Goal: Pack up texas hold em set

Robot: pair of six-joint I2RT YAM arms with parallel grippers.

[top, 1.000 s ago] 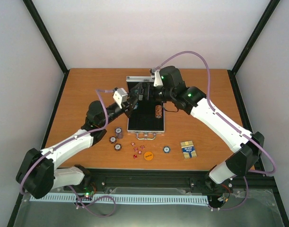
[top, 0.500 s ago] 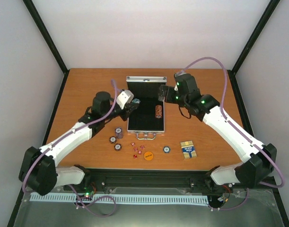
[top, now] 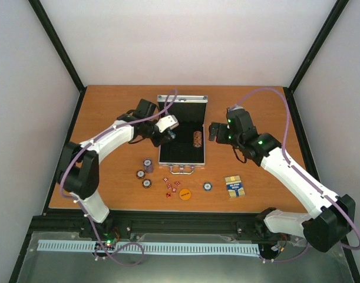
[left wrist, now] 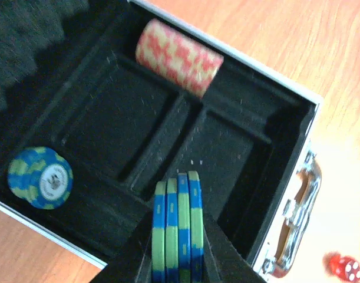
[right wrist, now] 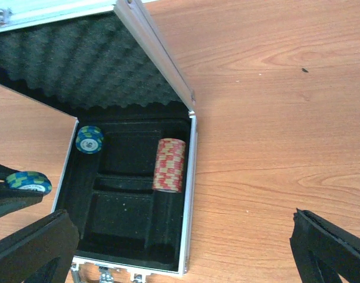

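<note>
Orange-brown wooden table [top: 109, 112] is carrying the open aluminium case [top: 182, 154], lid [top: 182, 100] leaning far.

Top view: the left gripper [top: 168, 135] is hovering over the case's left edge and the right gripper [top: 212, 131] is hanging just right of it. Loose striped chips [top: 145, 168], red dice [top: 171, 186], orange disc [top: 185, 193] and card deck [top: 234, 186] are lying unpacked near the handle.

Left wrist view: the fingers are pinching blue-green chips [left wrist: 178, 230] edge-on above the tray. A red-cream chip roll [left wrist: 178, 56] and a small blue stack [left wrist: 41, 177] are lying inside. Chip loading appears under way; the next move calls for lowering into a slot, then releasing.

Right wrist view: the fingers are standing spread wide, holding nothing, their tips cut off. From above, the held chips are hardly showing.
</note>
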